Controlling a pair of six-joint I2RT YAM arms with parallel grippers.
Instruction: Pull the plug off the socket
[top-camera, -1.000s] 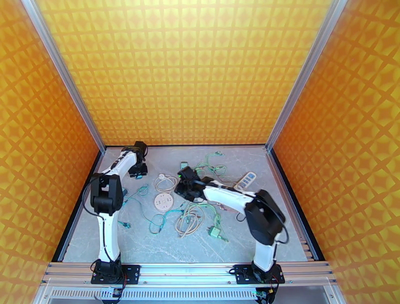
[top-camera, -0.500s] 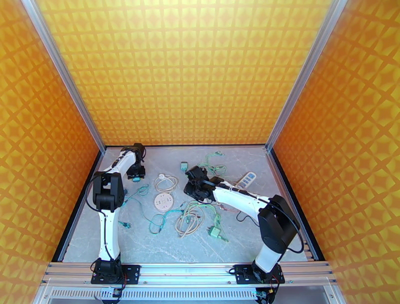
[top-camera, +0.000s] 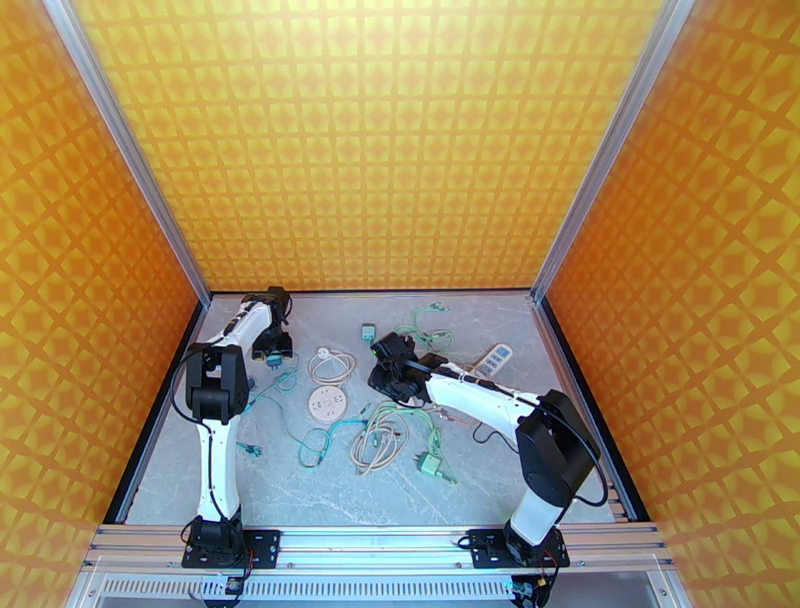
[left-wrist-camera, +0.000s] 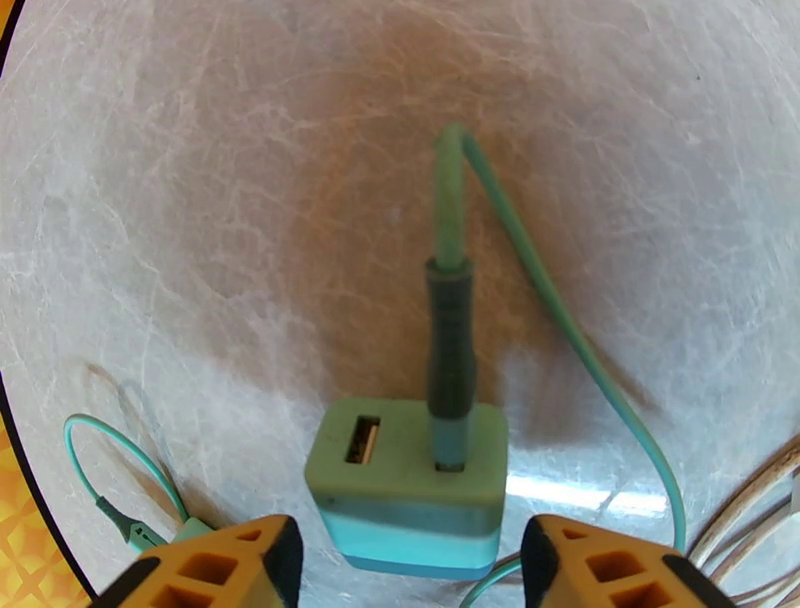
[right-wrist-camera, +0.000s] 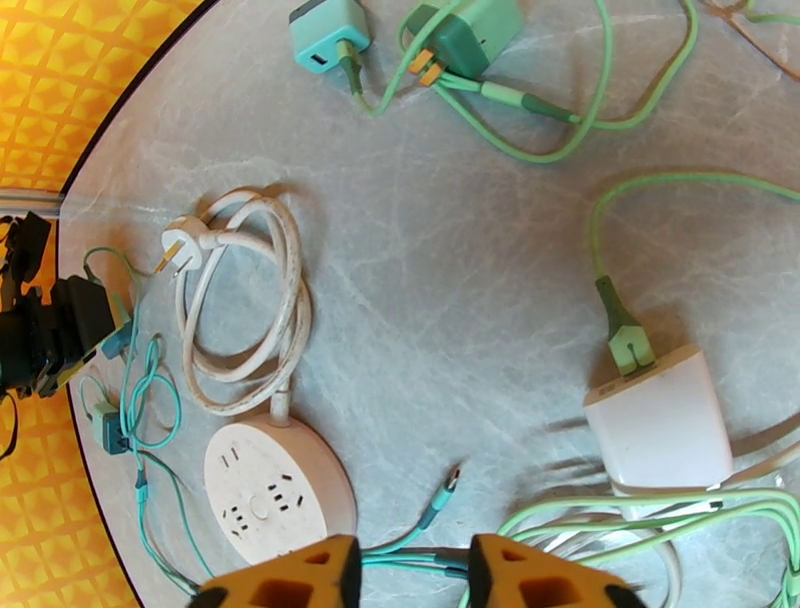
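Note:
A teal USB charger block (left-wrist-camera: 405, 480) rests on the marble table (left-wrist-camera: 250, 200) with a dark green USB plug (left-wrist-camera: 450, 350) seated in its right port. The left port is empty. The plug's green cable (left-wrist-camera: 560, 320) loops away to the right. My left gripper (left-wrist-camera: 405, 560) is open, its orange fingers (left-wrist-camera: 250, 560) close on either side of the block's lower end. In the top view the left gripper (top-camera: 272, 350) sits at the far left of the table. My right gripper (right-wrist-camera: 415, 570) is open over loose cable ends near mid-table (top-camera: 388, 370).
A round white power strip (right-wrist-camera: 275, 490) with a coiled white cord (right-wrist-camera: 245, 300) lies left of the right gripper. A white charger (right-wrist-camera: 660, 425) holds a green plug. A second teal charger (right-wrist-camera: 325, 30) and a green adapter (right-wrist-camera: 470, 30) lie farther back. Tangled cables (top-camera: 385, 435) cover mid-table.
The right gripper drew back to the right, away from the round power strip, then held still. The left gripper shifted slightly nearer and settled over the teal charger.

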